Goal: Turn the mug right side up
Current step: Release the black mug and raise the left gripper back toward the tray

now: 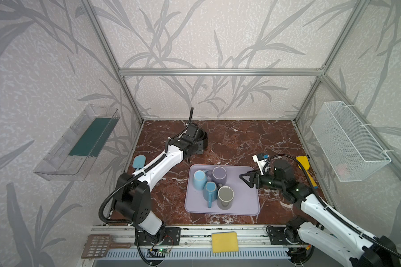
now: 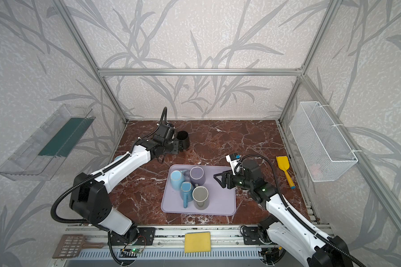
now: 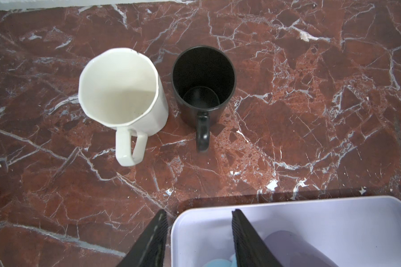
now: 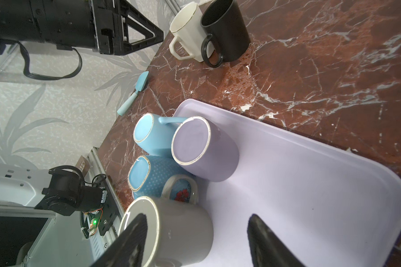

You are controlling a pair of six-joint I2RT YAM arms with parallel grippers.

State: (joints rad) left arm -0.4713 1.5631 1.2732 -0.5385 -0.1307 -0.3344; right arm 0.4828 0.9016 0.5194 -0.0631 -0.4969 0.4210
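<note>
The white mug and black mug stand upright. Four mugs on the tray sit bottom-up. My left claw and right claw gape empty.

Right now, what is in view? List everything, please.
tray: one, lilac, table centre
light blue mug, purple mug, dotted blue mug, grey mug: one each, tray
white mug, black mug: one each, far table
spatula: one, blue, table left
scoop: one, yellow, table right
sponge: one, yellow, front rail
slotted turner: one, brown, front left
bin: one, clear, left wall
basket: one, white, right wall
left gripper: one, black, open, near tray
right gripper: one, black, open, over tray
</note>
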